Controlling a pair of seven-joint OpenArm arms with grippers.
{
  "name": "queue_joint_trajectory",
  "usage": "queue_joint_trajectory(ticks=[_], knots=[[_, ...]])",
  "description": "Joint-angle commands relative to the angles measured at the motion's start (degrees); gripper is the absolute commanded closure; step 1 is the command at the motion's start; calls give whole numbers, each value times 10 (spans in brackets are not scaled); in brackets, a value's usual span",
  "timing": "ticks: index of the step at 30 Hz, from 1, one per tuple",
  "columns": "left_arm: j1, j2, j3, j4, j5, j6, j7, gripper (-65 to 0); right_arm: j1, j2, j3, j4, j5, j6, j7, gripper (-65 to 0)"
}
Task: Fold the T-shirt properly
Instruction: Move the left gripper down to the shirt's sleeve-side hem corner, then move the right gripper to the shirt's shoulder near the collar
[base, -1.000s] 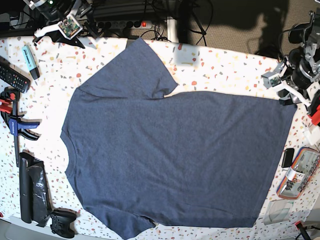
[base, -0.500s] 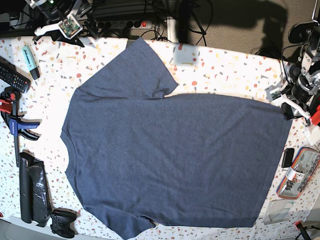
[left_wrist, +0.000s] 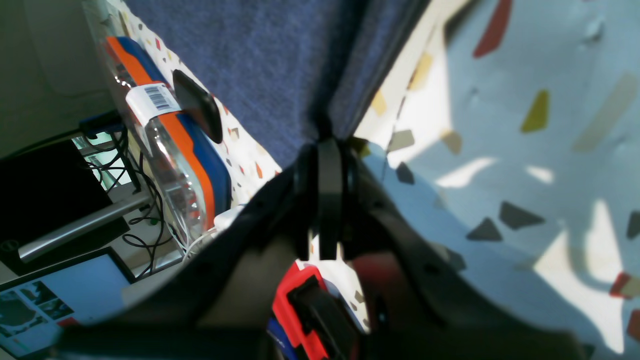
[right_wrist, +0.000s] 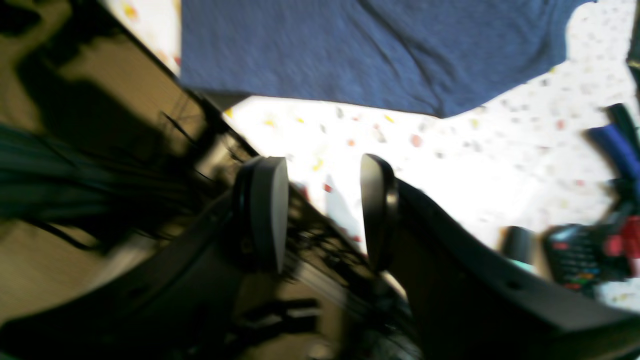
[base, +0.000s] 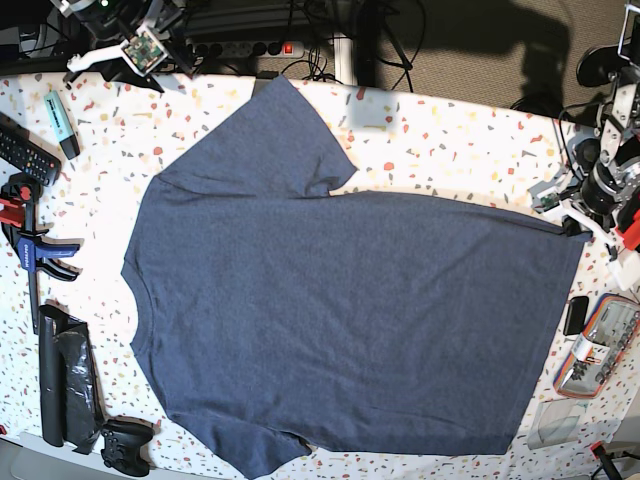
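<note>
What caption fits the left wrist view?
Left gripper jaws shut on the T-shirt hem corner above the speckled table.

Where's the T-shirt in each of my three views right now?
Base: T-shirt fills the table's middle.
Left wrist: top centre, its corner pinched in the shut left end effector.
Right wrist: across the top, beyond the open right end effector.
Shared landmark: speckled tabletop.

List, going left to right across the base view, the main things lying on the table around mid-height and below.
Blue and red clamp → black rolled bundle → game controller → T-shirt → left gripper pinching the shirt's hem corner → orange-and-blue clear case.
</note>
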Motion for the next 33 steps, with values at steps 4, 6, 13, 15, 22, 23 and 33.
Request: queue_joint_trajectory(ticks=[4, 6, 13, 15, 22, 23, 33], knots=[[11, -6, 2, -2, -15, -41, 7, 0, -2, 7, 3, 10, -83, -7, 7, -297], [11, -6, 2, -2, -47, -41, 11, 0, 10, 8, 3, 9, -121, -7, 7, -363], [11, -6, 2, -2, -132, -41, 86, 0, 92, 12, -80, 7, -197, -6, -33, -373], [11, -6, 2, -2, -132, -41, 98, 0, 116, 20, -130, 2, -245, -7, -43, -373], [11, -7, 2, -2, -132, -41, 98, 0, 197, 21, -215, -106, -308, -23, -50, -373], [11, -7, 2, -2, -132, -41, 98, 0, 209, 21, -220, -126, -308, -24, -50, -373], [11, -7, 2, -2, -132, -41, 98, 0, 308, 21, -266, -224, -303, -23, -50, -373]])
